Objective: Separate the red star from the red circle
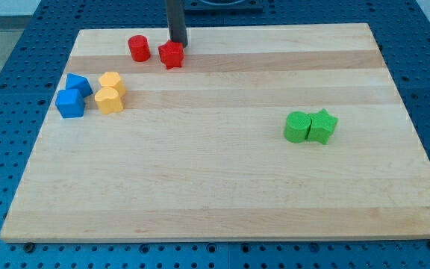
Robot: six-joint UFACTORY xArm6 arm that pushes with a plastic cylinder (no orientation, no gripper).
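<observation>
The red star-shaped block (171,54) lies near the top edge of the light wooden desk (222,187). The tool is a straight dark rod with no jaws; my tip (178,44) touches the star's upper right side. The red circular block (139,48) sits just left of the star, apart. Two blue blocks (72,96) and two yellow blocks (111,93) lie lower left of the star; two green blocks (310,125) lie well to its lower right.
</observation>
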